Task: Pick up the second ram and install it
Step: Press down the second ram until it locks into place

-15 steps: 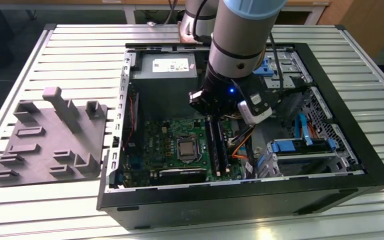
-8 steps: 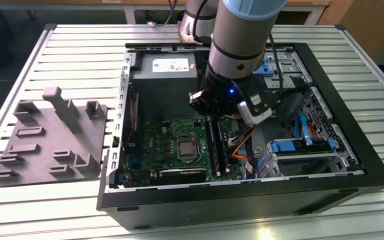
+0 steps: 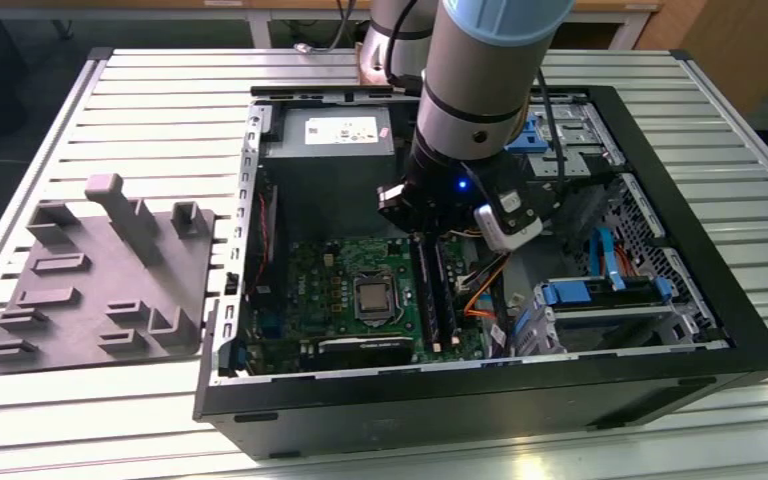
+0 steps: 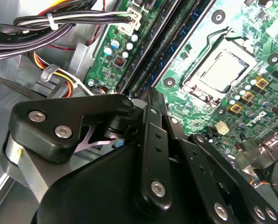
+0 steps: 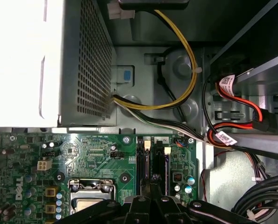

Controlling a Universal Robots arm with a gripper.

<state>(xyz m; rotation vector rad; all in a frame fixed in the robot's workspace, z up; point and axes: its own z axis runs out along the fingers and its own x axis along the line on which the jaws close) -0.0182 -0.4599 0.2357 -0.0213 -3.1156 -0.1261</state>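
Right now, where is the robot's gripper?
In the exterior view the gripper is down inside the open computer case, over the black memory slots, toward that view's right of the processor socket.

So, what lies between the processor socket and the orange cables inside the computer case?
In the exterior view, the black memory slots run between the processor socket and the orange cables, with the gripper lowered over their far end.

Grey tubular arm (image 3: 471,75) with light-blue joint cap, black wrist with blue light; black end effector (image 4: 150,154) linkages, silver screws.
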